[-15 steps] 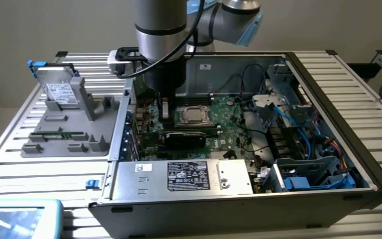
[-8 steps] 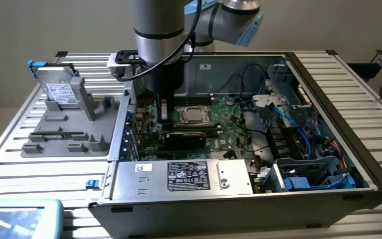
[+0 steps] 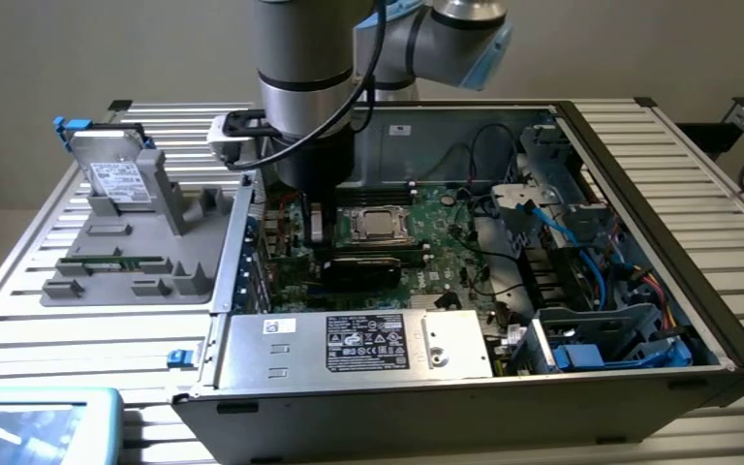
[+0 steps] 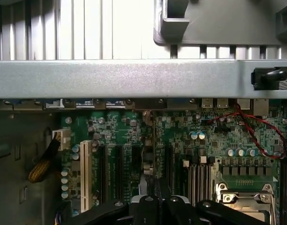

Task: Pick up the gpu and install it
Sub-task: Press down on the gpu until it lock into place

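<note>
Slatted metal tabletop (image 3: 36,300) under a plain beige wall carries an open computer case (image 3: 631,291) and a grey parts holder (image 3: 127,242) with a hard drive (image 3: 120,179) standing in it. Reaching down into the case, the gripper (image 4: 158,199) has its black fingers (image 4: 148,206) closed on the gpu (image 4: 154,154). That card stands on edge over the green motherboard (image 4: 199,136), thin edge up, long axis running from the gripper toward the case's rear wall (image 4: 134,77).
</note>
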Robot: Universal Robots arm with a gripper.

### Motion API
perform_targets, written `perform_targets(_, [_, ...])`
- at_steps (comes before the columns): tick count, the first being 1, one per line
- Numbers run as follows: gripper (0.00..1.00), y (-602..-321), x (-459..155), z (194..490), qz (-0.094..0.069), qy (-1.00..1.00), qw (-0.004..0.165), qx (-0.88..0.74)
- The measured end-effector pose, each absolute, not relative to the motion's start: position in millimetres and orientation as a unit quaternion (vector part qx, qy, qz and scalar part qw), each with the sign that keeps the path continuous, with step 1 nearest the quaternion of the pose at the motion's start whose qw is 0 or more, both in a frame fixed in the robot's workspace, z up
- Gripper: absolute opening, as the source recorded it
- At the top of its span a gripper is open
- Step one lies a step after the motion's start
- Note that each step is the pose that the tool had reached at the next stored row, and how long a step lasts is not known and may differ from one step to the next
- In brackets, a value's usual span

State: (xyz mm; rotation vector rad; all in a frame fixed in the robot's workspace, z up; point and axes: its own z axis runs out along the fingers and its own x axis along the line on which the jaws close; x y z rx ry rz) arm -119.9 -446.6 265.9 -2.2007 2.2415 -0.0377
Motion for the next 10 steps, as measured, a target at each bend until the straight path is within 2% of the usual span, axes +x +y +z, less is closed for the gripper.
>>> perform_targets(4, [0.12, -445.3, -120.3, 264.5, -0.013, 0.714, 0.0, -0.7])
perform_targets(10, [0.12, -445.9, -108.7, 280.1, -0.012, 0.714, -0.002, -0.7])
